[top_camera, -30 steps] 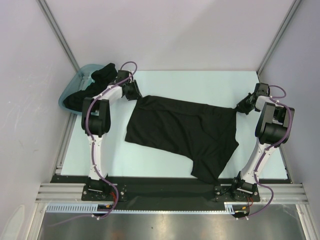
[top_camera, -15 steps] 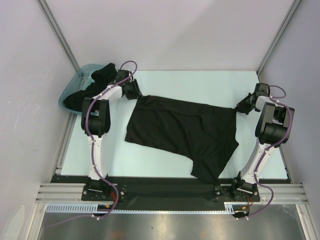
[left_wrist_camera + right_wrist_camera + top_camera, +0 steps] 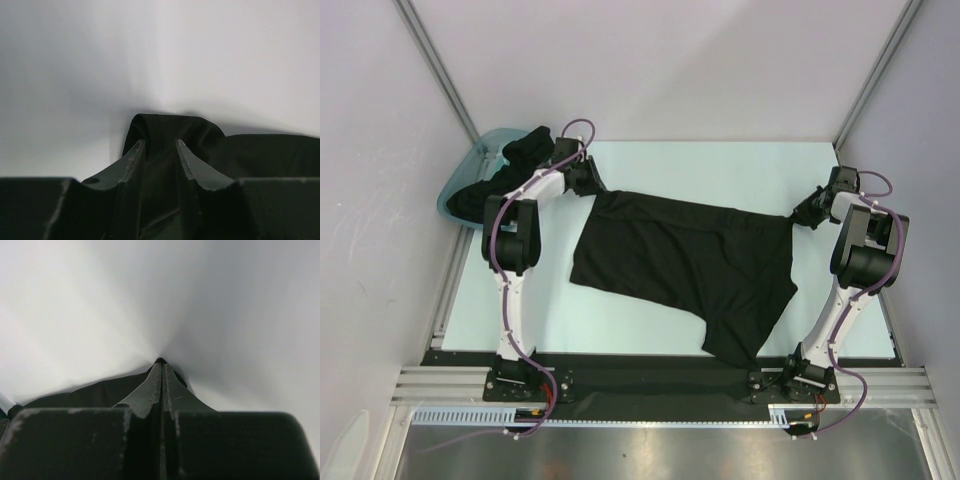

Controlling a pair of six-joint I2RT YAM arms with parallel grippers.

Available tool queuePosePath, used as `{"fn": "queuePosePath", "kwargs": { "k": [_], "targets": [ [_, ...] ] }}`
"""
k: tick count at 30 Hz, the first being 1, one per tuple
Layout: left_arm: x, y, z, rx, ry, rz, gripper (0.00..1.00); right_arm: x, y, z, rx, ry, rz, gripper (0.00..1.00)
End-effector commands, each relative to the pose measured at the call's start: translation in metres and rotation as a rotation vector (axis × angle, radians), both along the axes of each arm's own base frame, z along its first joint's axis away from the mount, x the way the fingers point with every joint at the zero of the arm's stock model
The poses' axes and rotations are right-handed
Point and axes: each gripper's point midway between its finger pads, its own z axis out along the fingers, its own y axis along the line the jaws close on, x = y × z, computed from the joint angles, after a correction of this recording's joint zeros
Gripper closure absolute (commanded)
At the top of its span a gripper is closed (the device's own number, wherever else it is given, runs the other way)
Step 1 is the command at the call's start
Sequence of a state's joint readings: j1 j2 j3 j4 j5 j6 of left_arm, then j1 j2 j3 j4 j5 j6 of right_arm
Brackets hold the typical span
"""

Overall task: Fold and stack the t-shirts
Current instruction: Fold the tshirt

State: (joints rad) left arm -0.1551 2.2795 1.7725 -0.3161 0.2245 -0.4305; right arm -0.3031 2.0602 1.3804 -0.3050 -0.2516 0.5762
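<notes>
A black t-shirt (image 3: pixel 680 260) lies spread across the pale table, stretched between both arms. My left gripper (image 3: pixel 592 188) is at its back left corner. In the left wrist view its fingers (image 3: pixel 159 142) stand apart, with a bunched fold of the t-shirt (image 3: pixel 250 155) lying between and beyond them. My right gripper (image 3: pixel 798 216) is at the back right corner. In the right wrist view it (image 3: pixel 161 364) is shut on a pinch of the t-shirt (image 3: pixel 90 392), and cloth shows at the fingertips. More black t-shirts (image 3: pixel 525 150) are heaped in the tub.
A teal plastic tub (image 3: pixel 470 165) sits tilted at the back left corner, just behind the left arm. Metal frame posts (image 3: pixel 435 60) and pale walls close in the table on three sides. The arm bases stand on the black strip (image 3: pixel 640 375) at the near edge.
The left gripper has risen slightly. The t-shirt and the right arm have not visibly moved.
</notes>
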Motion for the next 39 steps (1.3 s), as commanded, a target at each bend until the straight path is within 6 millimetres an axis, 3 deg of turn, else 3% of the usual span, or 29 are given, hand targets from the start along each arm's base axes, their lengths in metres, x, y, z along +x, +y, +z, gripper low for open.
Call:
{"fn": "queuePosePath", "kwargs": {
  "k": [1, 6, 11, 14, 15, 16, 26, 35, 39],
  "targets": [
    [0.006, -0.012, 0.037, -0.045, -0.074, -0.024, 0.66, 0.003, -0.002, 0.013, -0.017, -0.034, -0.013, 1.00],
    [0.007, -0.013, 0.030, -0.045, -0.059, -0.028, 0.67, 0.004, -0.002, 0.013, -0.014, -0.038, -0.012, 1.00],
    [0.012, -0.011, 0.025, -0.025, -0.058, -0.021, 0.76, 0.005, -0.001, 0.012, -0.007, -0.039, -0.012, 1.00],
    [0.016, -0.007, 0.020, 0.004, -0.057, -0.008, 0.85, 0.005, -0.001, 0.011, -0.007, -0.038, -0.011, 1.00],
    [0.019, -0.006, 0.022, 0.010, -0.062, -0.006, 0.97, 0.006, -0.003, 0.012, -0.012, -0.037, -0.014, 1.00],
    [0.021, -0.005, 0.022, 0.017, -0.062, 0.000, 1.00, 0.006, -0.003, 0.013, -0.015, -0.038, -0.013, 1.00],
    [0.044, 0.006, 0.015, 0.060, -0.074, 0.054, 1.00, 0.010, -0.017, 0.027, -0.075, -0.071, -0.023, 1.00],
    [0.041, 0.007, 0.002, 0.071, -0.046, 0.058, 1.00, 0.016, -0.023, 0.029, -0.066, -0.087, -0.031, 1.00],
    [0.039, 0.008, 0.002, 0.076, -0.043, 0.058, 1.00, 0.023, -0.030, 0.041, -0.074, -0.121, -0.039, 1.00]
  ]
}}
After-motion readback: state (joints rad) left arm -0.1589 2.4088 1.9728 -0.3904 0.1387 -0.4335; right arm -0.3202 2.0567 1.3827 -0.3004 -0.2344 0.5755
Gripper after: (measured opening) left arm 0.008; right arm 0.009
